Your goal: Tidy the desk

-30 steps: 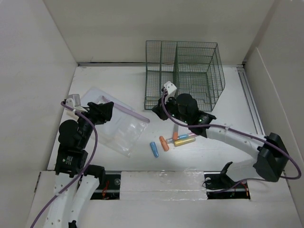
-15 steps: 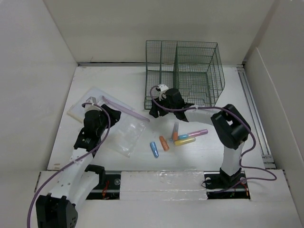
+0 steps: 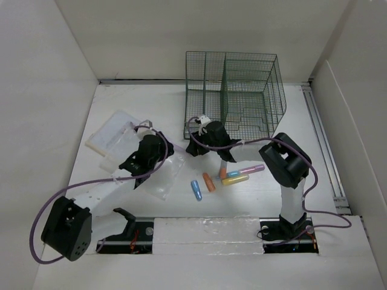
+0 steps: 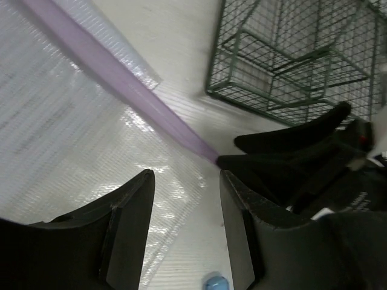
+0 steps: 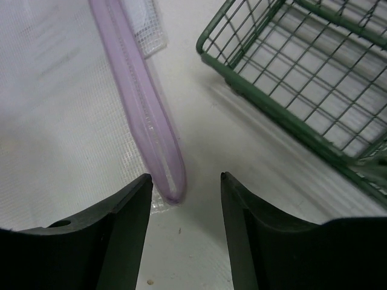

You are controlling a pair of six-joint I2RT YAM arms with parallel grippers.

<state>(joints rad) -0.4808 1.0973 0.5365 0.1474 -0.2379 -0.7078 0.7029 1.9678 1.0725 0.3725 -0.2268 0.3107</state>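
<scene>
Desk (image 3: 151,103): white top, walled, carrying everything. On its left-centre lies a clear pouch (image 3: 162,181) with a purple zip strip (image 5: 142,115). Left gripper (image 4: 184,176) hangs over the pouch, jaws moderately apart, nothing between them. Right gripper (image 5: 184,178) is likewise spread and empty, the strip's end lying between its fingers (contact cannot be judged). Green wire basket (image 3: 236,90) stands just behind it. Coloured markers (image 3: 221,178) lie near the front. From above, the left arm covers the pouch's middle and both sets of fingertips are hidden; only one blue marker tip (image 4: 214,283) shows in the left wrist view.
</scene>
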